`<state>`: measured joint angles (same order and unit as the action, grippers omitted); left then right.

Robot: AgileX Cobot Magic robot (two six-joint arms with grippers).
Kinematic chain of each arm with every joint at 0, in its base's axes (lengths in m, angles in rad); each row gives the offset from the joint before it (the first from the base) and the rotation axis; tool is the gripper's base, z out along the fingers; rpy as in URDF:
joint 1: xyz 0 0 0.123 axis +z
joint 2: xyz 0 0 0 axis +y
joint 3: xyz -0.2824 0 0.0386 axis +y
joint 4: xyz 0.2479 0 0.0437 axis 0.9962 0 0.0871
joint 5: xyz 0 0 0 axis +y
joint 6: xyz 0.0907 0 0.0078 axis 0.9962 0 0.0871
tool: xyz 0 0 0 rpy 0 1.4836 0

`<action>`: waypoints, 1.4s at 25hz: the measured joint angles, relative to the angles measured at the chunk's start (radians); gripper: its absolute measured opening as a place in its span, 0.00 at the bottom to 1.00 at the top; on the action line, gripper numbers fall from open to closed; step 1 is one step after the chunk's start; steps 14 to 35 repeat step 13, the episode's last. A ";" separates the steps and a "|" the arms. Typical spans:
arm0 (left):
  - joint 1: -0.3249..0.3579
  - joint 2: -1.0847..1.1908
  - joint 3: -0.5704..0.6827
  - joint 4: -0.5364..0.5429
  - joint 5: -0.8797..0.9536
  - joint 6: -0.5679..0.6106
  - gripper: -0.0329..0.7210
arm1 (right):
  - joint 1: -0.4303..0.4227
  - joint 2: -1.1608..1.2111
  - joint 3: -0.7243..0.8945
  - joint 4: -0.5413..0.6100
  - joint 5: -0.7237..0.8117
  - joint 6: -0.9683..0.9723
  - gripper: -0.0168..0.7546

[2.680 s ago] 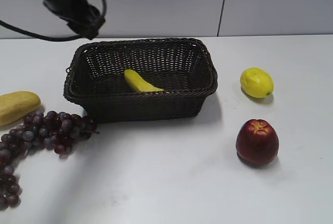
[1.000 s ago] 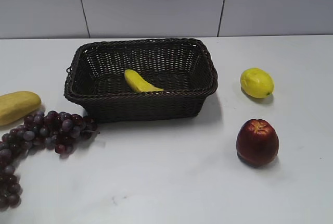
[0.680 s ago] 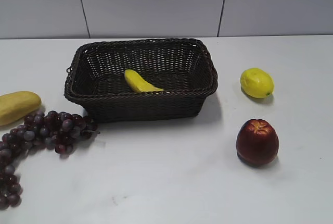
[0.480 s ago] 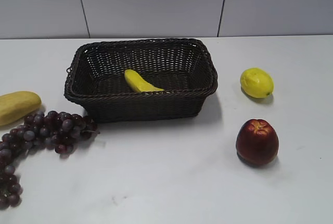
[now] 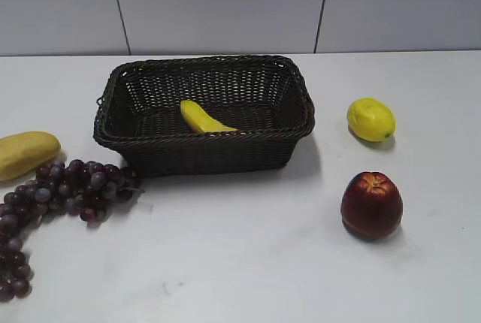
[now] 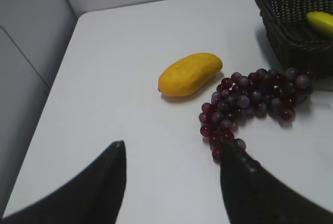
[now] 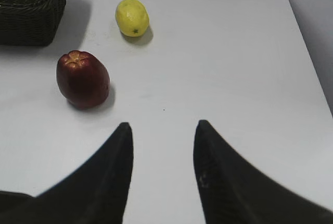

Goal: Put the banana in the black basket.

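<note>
Banana [image 5: 201, 118] partly hidden behind near wall of black basket [image 5: 203, 154]; blurred and clipped at right edge in left wrist view. Squash-like fruit [image 5: 26, 154] and grapes [image 5: 52, 199] cut off at left edge. Basket corner only in right wrist view.

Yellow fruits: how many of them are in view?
3. The curved bright-yellow plastic banana lies inside the dark woven wicker basket; the blunt pale-yellow squash-like fruit left of it; the round yellow lemon right.
</note>
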<state>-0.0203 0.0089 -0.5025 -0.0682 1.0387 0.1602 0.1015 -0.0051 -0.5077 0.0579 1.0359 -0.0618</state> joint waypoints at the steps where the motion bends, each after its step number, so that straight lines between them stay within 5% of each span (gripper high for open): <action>1: 0.000 -0.007 0.000 0.001 -0.001 0.001 0.79 | 0.000 0.000 0.000 0.000 0.000 0.000 0.41; 35: 0.000 -0.009 0.000 0.000 0.000 0.004 0.79 | 0.000 0.000 0.000 0.003 0.000 0.000 0.41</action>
